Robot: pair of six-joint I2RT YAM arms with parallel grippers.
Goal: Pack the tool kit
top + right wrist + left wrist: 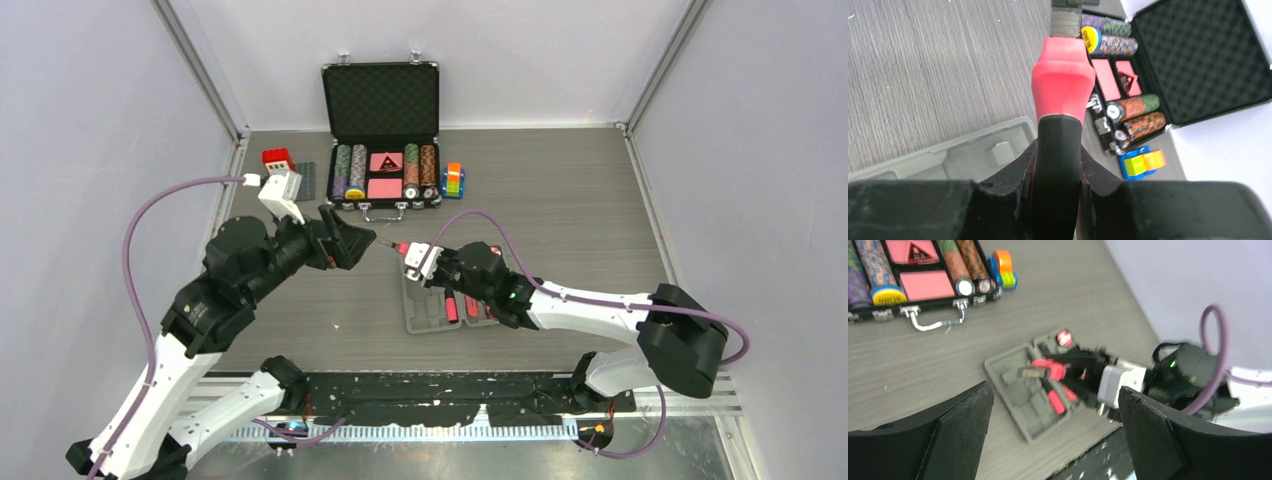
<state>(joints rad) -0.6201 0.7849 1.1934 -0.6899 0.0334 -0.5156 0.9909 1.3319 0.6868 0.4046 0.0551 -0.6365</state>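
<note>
Light is coming evenly from above, bright and diffuse. Arms are casting only faint soft shadows on the table (600, 190). Left wrist view is smearing with motion blur, grey case (1015, 387) included. Right wrist view is softening the close red-and-black handle (1063, 100); white wall (1223, 150) at right is blowing out.

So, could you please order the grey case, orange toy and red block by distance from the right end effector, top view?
1. Grey case, under the right end effector.
2. Orange toy, back right.
3. Red block, back left.
</note>
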